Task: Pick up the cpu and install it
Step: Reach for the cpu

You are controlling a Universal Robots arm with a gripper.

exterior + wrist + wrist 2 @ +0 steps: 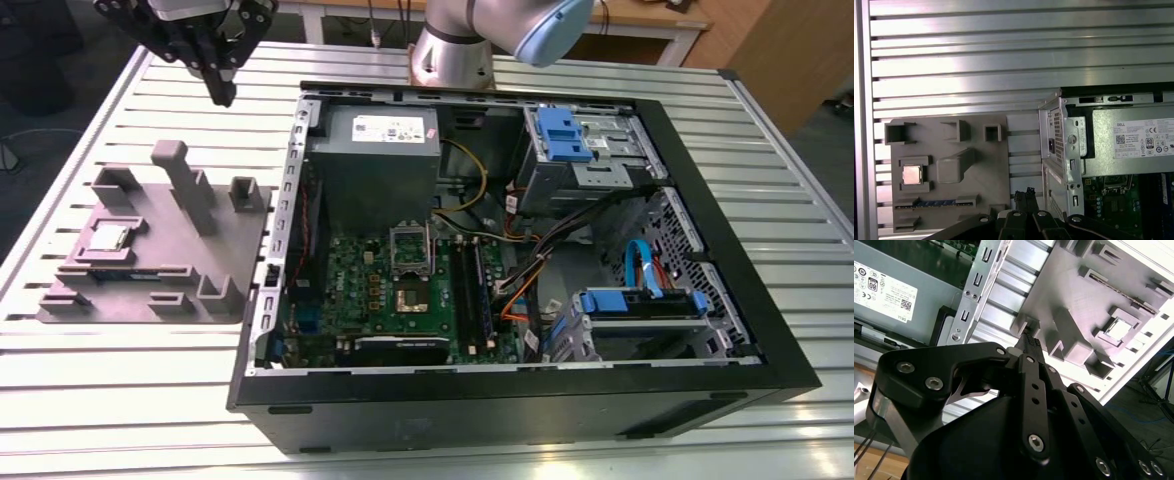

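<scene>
On the exterior view's left, outside the case: the small flat square cpu with a silver-grey metal top [110, 237] lies flat in a shallow pocket of the grey moulded plastic tray with upright posts [174, 255]. The tray rests on the slatted aluminium table [134, 380]. The chip isn't picked yet.

The black multi-link gripper [223, 92] hangs high over the table by the tray's far edge, between the tray and the open black computer case [534, 400], well apart from the chip. Its fingers [1018, 197] look pressed together with nothing between them.

Handling, as a judgement:
- The chip is light, rigid and thin.
- The metal lid looks smooth, so expect it to slip under a loose pinch.
- The underside contacts are likely fragile, so keep it level and don't drag it.

In the first wrist view the pocket walls close two sides and the other two look open. Best hold is across those open edges, on the thin paler rim, not on the lid face.

The square socket on the green motherboard [410, 297] sits mid-board inside the case, beside the big grey box with a white label [378, 170].
</scene>
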